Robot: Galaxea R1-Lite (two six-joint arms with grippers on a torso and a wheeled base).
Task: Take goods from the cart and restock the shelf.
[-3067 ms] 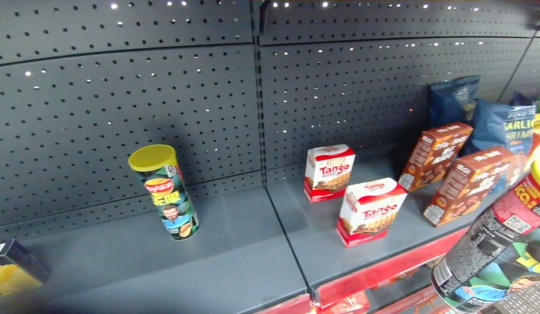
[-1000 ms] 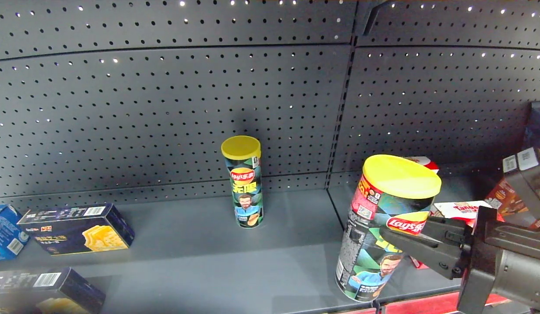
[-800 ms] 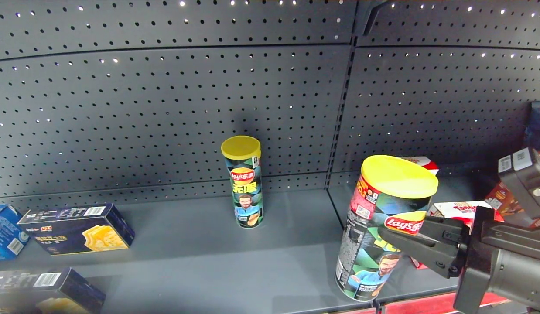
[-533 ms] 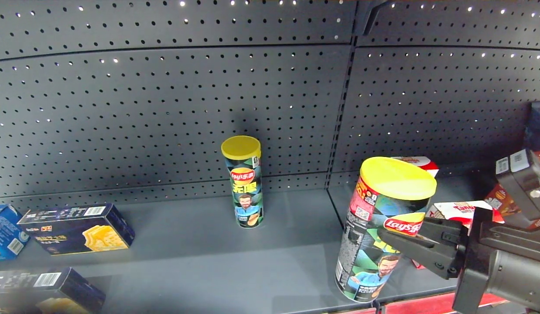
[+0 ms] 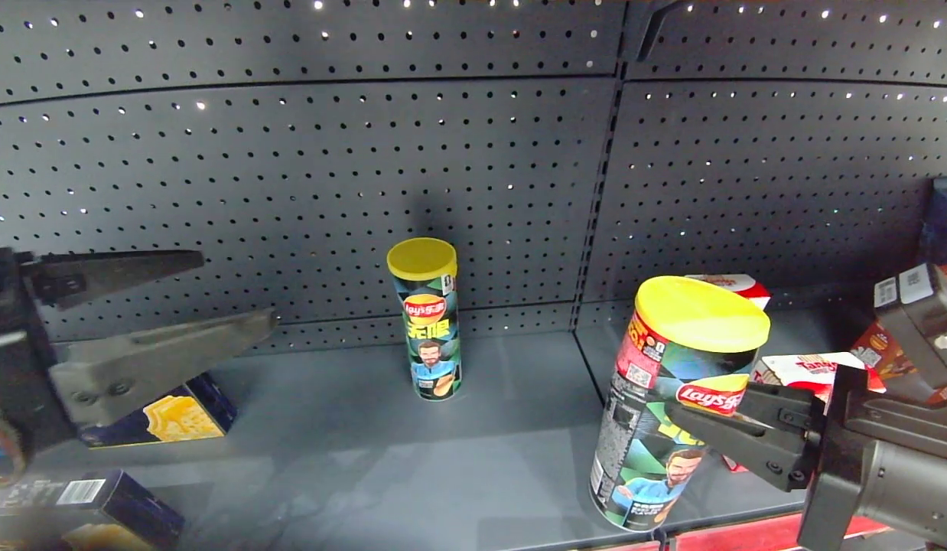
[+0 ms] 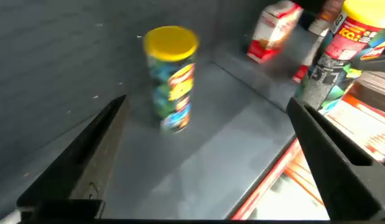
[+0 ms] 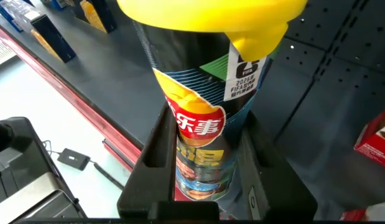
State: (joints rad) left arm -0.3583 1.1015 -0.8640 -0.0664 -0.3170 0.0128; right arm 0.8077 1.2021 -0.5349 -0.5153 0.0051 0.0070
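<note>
Can (image 5: 676,360) pinched in my right pincer (image 7: 208,155) leans at the shelf (image 5: 351,451) edge, so letting go now could tip it off, lol.

**Lots of bare shelf around the one standing can**

The shelf floor (image 5: 328,451) is bare on both sides of the standing can (image 5: 425,321). That can is upright near the holed back wall (image 5: 290,176). The room in front of it is free right up to the front edge.

On the left, a dark blue box (image 5: 179,413) lies on the shelf, and a second box (image 5: 99,497) lies nearer the front. The left gripper (image 5: 236,291) hangs over them with its fingers wide apart.

On the right, the held can (image 5: 676,367) fills the front edge, squeezed by the right gripper (image 5: 691,417). Red-and-white boxes (image 5: 806,366) sit close behind it. The gap between the two cans is wide and free.
</note>
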